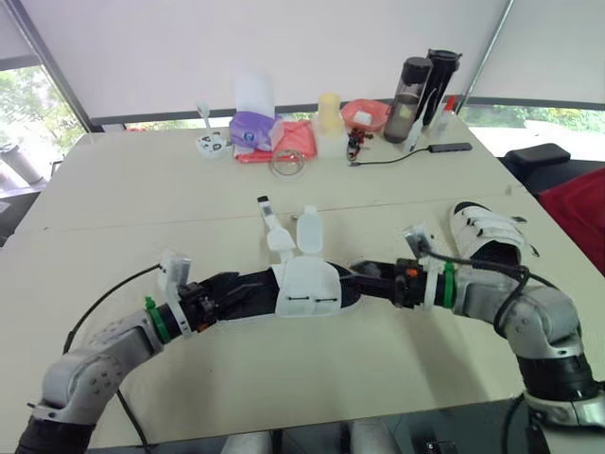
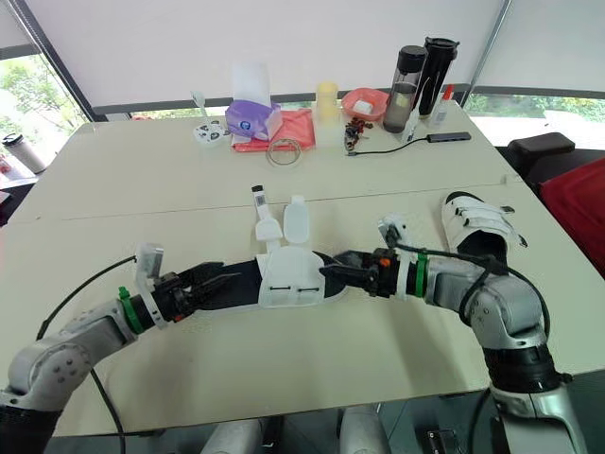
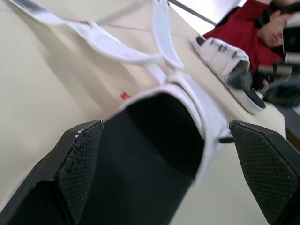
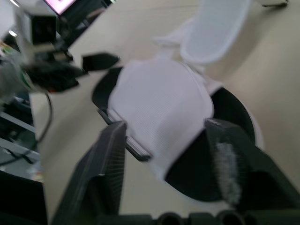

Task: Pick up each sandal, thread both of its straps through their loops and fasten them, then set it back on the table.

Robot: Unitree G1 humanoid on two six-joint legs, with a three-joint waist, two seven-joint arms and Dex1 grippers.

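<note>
Smooth matt cream table, sandal at 6 o'clock with white mesh-cloth upper and matt black footbed, left gripper with black cross-hatched pads, glossy dark plastic bottles at 1 o'clock

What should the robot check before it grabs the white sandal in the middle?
1. Left tool open: ok.
2. Right tool open: ok.
3. Middle sandal flat on the table, between both tools: ok.
4. Its two straps fastened: not ok, both lie loose.
5. Tools touching the sandal: cannot tell.
6. Second sandal apart from the middle one: ok.
</note>
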